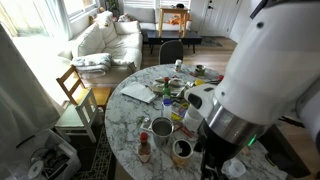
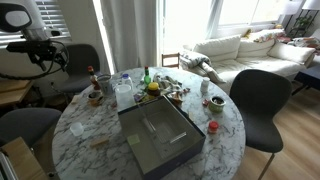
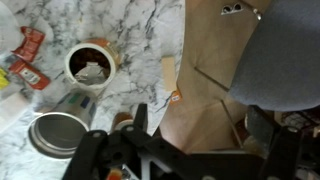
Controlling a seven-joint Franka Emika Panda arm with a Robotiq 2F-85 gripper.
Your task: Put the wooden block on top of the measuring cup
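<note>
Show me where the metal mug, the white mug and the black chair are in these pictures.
metal mug [image 3: 58, 136]: wrist view, on its open top.
white mug [image 3: 92, 66]: wrist view, on its brown inside.
black chair [image 2: 258, 98]: in an exterior view, on the backrest.

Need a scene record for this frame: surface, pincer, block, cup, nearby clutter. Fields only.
surface: round marble table
pincer: low over the table edge; open or shut unclear
wooden block: probably the tan piece lying near the table edge, not held
measuring cup: cannot pick it out
nearby: metal mug, brown-lined mug, red bottle
mid-table: grey tray
</note>
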